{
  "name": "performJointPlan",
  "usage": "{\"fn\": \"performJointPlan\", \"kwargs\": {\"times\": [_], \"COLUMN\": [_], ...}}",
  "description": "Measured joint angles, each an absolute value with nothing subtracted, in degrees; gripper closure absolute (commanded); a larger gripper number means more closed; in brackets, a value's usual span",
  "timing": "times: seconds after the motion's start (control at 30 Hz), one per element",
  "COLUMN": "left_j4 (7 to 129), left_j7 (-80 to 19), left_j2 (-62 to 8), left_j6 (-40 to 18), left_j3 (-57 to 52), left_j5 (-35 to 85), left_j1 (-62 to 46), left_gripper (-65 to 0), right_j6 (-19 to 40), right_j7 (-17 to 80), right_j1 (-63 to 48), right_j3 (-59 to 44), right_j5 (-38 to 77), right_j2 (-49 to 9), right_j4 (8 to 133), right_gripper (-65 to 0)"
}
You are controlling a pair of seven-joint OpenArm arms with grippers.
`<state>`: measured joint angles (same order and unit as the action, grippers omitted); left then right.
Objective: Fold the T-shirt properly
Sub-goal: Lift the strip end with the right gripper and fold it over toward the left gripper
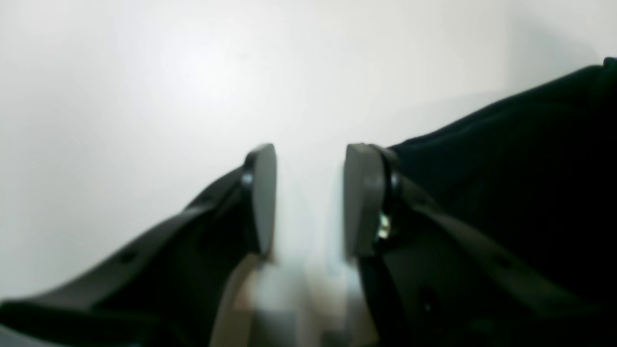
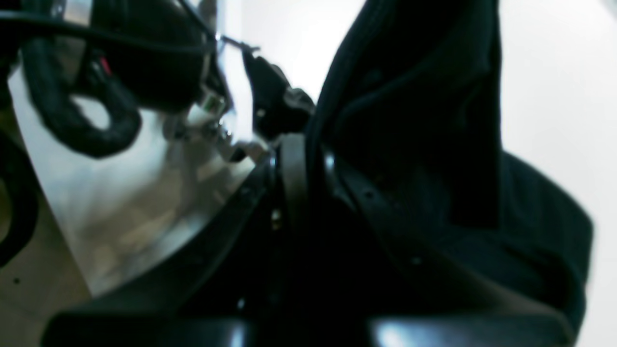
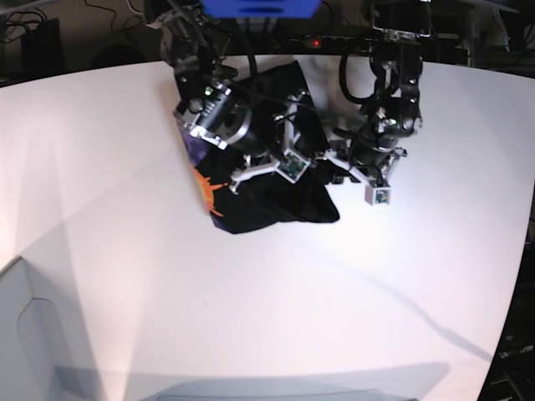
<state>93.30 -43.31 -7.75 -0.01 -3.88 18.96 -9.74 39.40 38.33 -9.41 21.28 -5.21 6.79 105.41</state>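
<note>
The black T-shirt lies bunched on the white table at the back centre, with an orange splash and purple print on its left side. In the right wrist view my right gripper is shut on a fold of the black T-shirt, which rises past the fingers. My left gripper is open with only white table between its pads. The T-shirt lies just to the right of it. In the base view both grippers meet at the shirt's right edge, right gripper, left gripper.
Cables and dark equipment line the back edge of the table. The left arm's body and cabling fill the upper left of the right wrist view. A pale box corner sits at the front left.
</note>
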Motion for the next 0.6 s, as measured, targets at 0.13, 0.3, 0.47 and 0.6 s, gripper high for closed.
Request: {"fn": "performJointPlan", "kwargs": {"times": [0.13, 0.3, 0.47, 0.6], "left_j4": [93.86, 93.86, 93.86, 93.86], "left_j7": [-43.92, -43.92, -44.58, -44.58], "left_j2": [-7.81, -7.77, -7.60, -7.81], "left_j6": [0.01, 0.03, 0.01, 0.03], "left_j3": [-4.10, -4.05, -6.59, -9.61], "left_j5": [18.85, 19.11, 19.73, 19.44], "left_j1": [-10.00, -9.98, -10.00, -10.52], "left_gripper": [-23.4, -23.4, -23.4, -23.4], "right_j6": [39.40, 39.42, 39.44, 39.44], "right_j7": [38.39, 39.22, 39.42, 39.35], "right_j1": [-8.62, -8.95, -9.45, -11.16], "right_j3": [21.17, 21.41, 21.41, 21.41], "right_j5": [-5.45, -5.54, -5.19, -5.13], "right_j2": [6.83, 6.85, 6.83, 6.81], "right_j4": [102.13, 100.25, 103.48, 109.56], "right_gripper": [0.0, -11.5, -33.5, -40.3]}}
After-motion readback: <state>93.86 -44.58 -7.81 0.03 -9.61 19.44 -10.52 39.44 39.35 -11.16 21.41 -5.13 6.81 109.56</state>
